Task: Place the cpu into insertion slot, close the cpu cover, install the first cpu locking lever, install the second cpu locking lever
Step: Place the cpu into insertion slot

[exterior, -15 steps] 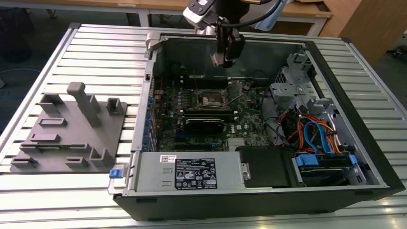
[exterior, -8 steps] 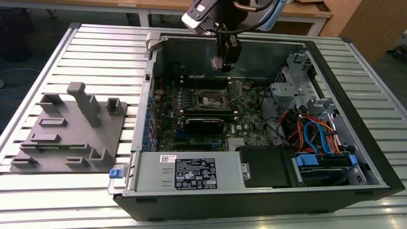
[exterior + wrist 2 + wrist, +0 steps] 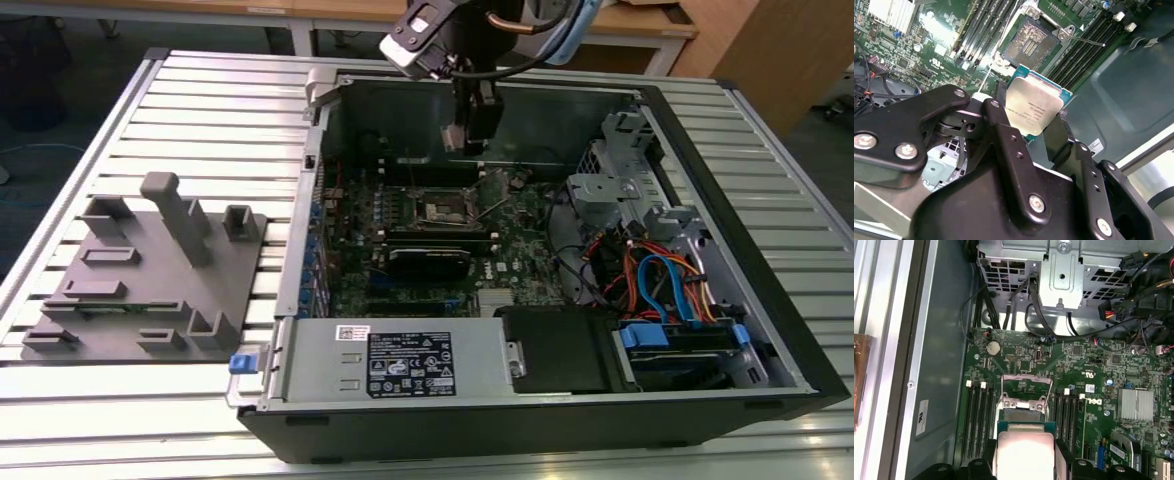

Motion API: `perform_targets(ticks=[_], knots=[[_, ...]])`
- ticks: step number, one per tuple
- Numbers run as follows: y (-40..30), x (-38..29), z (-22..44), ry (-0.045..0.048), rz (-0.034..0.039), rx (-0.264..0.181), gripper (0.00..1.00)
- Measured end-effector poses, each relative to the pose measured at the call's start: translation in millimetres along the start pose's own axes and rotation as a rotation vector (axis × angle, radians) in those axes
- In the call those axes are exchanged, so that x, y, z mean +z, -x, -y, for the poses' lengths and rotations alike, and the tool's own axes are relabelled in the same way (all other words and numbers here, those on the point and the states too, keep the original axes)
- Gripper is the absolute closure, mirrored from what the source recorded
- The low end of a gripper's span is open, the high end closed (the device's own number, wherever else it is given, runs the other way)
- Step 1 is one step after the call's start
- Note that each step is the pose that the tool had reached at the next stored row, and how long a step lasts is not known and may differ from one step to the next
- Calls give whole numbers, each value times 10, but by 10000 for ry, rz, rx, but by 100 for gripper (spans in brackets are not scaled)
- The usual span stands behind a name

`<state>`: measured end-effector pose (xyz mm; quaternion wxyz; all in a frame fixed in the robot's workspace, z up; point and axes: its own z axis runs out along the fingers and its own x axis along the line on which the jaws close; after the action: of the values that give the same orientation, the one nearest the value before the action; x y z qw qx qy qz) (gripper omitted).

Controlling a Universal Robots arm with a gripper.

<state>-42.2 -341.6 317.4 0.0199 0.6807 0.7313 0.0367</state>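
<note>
Gripper [image 3: 474, 135], upper centre of exterior view, pinches cpu [image 3: 1036, 102] by its edges above open computer case [image 3: 785, 300]. Insertion slot [image 3: 1029, 42] lies bare below, apart from chip. Risk: chip looks tilted; skewed landing could bend socket pins, or narrow grip could slip.

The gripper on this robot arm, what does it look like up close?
The gripper is matte black: chunky, rounded link bars ending in two slim fingers, pinned together with shiny silver screws. In the exterior view the arm above it is black with a pale grey block on the side, a coppery curved tube and a light blue sleeve.
</note>
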Motion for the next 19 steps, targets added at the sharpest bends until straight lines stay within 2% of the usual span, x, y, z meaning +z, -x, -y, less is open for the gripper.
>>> perform_targets(ticks=[9, 19], knots=[[-10, 36, 2, 8, 29, 357, 46], [-15, 192, 15, 8, 29, 357, 46]])
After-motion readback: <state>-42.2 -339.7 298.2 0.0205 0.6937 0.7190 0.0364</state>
